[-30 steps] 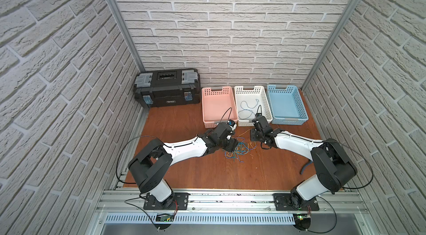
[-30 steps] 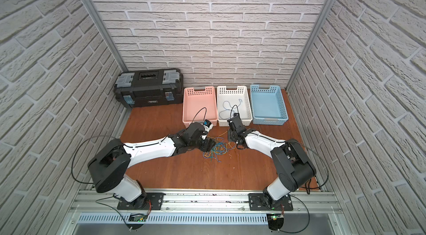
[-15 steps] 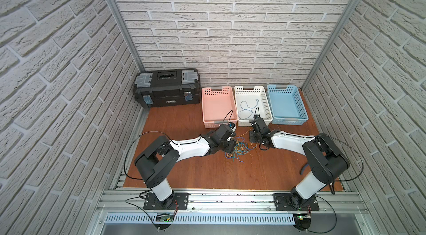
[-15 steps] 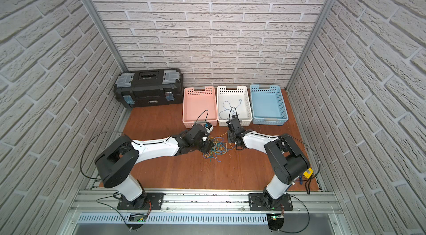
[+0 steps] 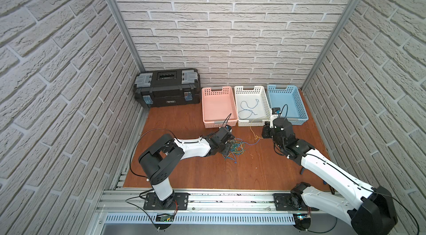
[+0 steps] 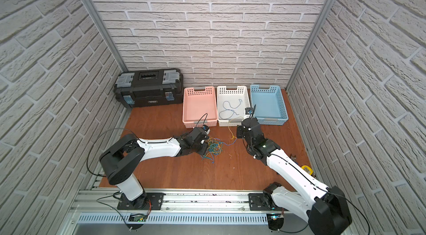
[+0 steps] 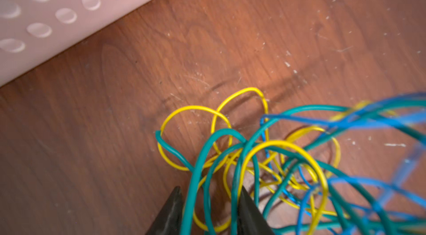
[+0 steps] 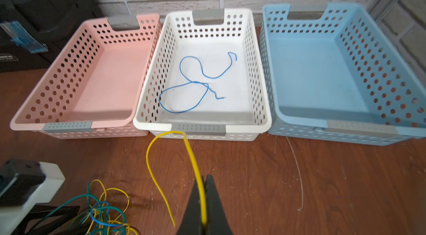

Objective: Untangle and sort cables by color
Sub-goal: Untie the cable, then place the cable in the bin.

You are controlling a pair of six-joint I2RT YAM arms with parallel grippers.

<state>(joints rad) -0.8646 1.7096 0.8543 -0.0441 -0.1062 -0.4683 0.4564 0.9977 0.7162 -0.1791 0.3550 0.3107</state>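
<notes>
Your right tool [image 8: 204, 178] is clamped on a yellow cable [image 8: 147, 160] before the white basket [image 8: 244, 130], your left tool [image 7: 209, 188] gapes astride teal strands [image 7: 196, 176] of the tangle [image 5: 235, 147] on the bench [image 5: 253, 176] — seemingly unpinched — so pin the tangle, then pull yellow free.

Most of the cables [image 5: 235, 148] lie in one loose tangle on the wooden surface [image 5: 184, 176]. They are thin, curly loops of yellow, teal and blue wound through one another. Beside the heap, one yellow cable [image 8: 147, 157] arches up in front of the white basket [image 8: 242, 127]. One stretch of it is pinched in the closed right claw [image 8: 204, 177] and its other end hangs free. A single blue cable [image 8: 191, 81] lies in flat loops on that basket's floor.
</notes>
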